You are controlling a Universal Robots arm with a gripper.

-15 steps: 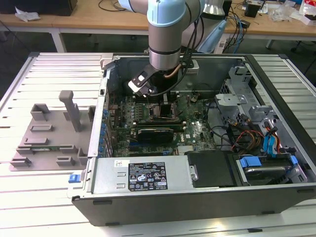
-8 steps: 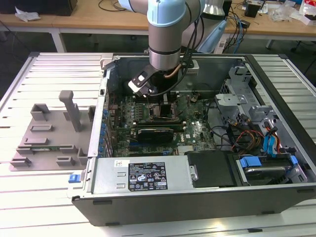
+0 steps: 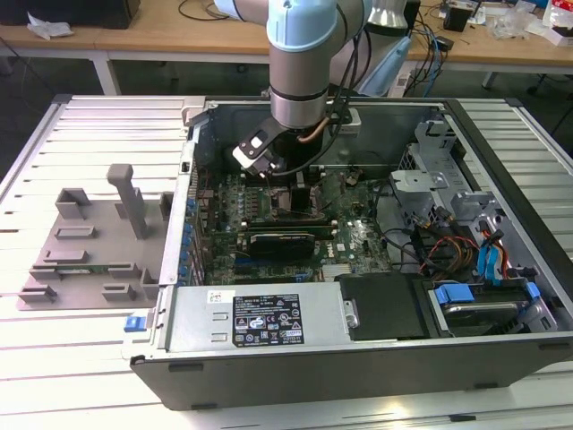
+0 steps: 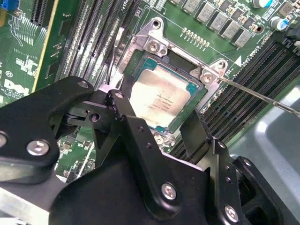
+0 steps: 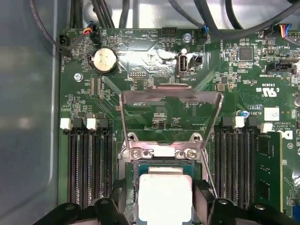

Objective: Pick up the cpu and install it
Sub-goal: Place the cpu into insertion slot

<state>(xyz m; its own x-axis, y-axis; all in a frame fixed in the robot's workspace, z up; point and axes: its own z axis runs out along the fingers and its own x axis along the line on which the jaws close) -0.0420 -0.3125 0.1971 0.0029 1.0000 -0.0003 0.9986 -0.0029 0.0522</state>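
Tally: one cpu (image 4: 160,99), one open computer case (image 3: 358,363), one grey tray (image 3: 85,244), one robot arm (image 3: 303,72), one coin cell (image 5: 104,60), at least three screws (image 5: 135,153) on the socket frame (image 5: 161,151).

You've got the cpu (image 5: 165,198) sitting in its socket (image 5: 159,153), the gripper (image 5: 164,206) straddling it, the metal hold-down frame (image 5: 171,96) swung open, memory slots (image 5: 89,164) either side.

cpu (image 4: 159,97) | small thin square chip, pale silvery top, green edge | lies flat, top up, inside the socket (image 4: 154,47) | metal plate (image 5: 171,96) over the socket raised open
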